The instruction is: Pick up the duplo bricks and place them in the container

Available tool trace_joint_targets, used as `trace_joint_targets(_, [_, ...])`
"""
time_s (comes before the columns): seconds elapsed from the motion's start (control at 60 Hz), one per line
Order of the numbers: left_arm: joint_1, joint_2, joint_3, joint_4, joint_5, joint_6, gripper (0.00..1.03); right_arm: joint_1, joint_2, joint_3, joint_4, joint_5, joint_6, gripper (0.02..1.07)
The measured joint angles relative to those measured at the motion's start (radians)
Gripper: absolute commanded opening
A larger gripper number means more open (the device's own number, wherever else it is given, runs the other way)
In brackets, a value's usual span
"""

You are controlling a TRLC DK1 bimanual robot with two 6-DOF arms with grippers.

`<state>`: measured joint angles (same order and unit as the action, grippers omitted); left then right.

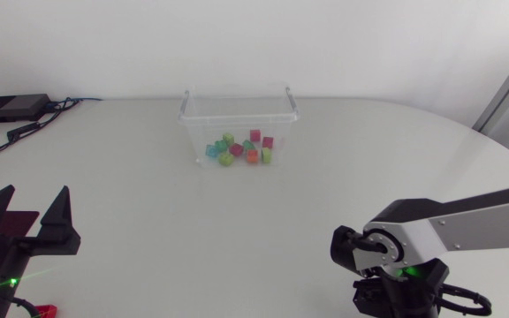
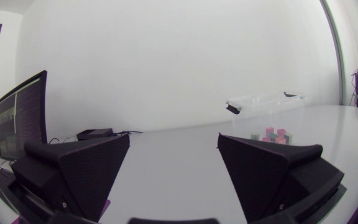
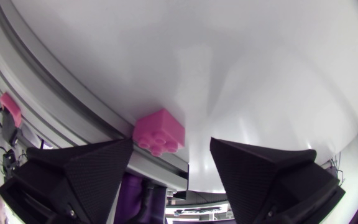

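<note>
A clear plastic container [image 1: 237, 113] stands at the back middle of the white table, with several coloured duplo bricks [image 1: 237, 148] inside. In the right wrist view a pink brick [image 3: 159, 132] lies at the table's edge, just ahead of my right gripper [image 3: 170, 142] and in line with the gap between its fingers; the fingers stand apart and do not touch it. A second pink brick [image 3: 10, 107] lies farther along that edge. My left gripper [image 1: 37, 190] is open and empty at the front left, and its wrist view shows the container [image 2: 267, 112] ahead of its right finger.
My right arm [image 1: 440, 228] reaches in from the right and bends down over the table's front edge. A small red brick [image 1: 47, 311] shows at the front left corner. A black box [image 1: 11, 108] with cables lies at the back left.
</note>
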<state>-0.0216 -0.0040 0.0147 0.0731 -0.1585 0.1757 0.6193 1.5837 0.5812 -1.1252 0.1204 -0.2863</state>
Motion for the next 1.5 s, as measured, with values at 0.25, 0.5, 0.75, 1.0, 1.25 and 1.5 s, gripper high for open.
trace_joint_targets(0.25, [0.0, 0.0, 0.0, 0.0, 0.0, 0.0, 0.99, 0.018, 0.045, -0.001, 0.048, -0.018, -0.014, 0.38])
trace_joint_targets(0.5, [0.0, 0.0, 0.0, -0.013, -0.005, 0.0, 0.99, 0.026, 0.048, 0.066, 0.081, 0.016, -0.013, 0.35])
trace_joint_targets(0.75, [0.0, 0.0, 0.0, -0.023, -0.005, 0.0, 0.99, 0.026, -0.02, 0.228, 0.109, 0.016, -0.013, 0.34])
trace_joint_targets(1.0, [0.007, 0.0, -0.001, -0.03, -0.005, -0.002, 0.99, -0.006, -0.074, 0.487, 0.228, -0.005, -0.002, 0.34])
trace_joint_targets(1.25, [0.058, 0.0, -0.001, -0.03, -0.008, -0.038, 0.99, -0.092, -0.076, 0.657, 0.529, -0.045, 0.009, 0.34])
trace_joint_targets(1.5, [0.1, 0.0, -0.001, -0.03, -0.008, -0.09, 0.99, -0.116, -0.013, 0.695, 0.837, -0.045, 0.037, 0.34])
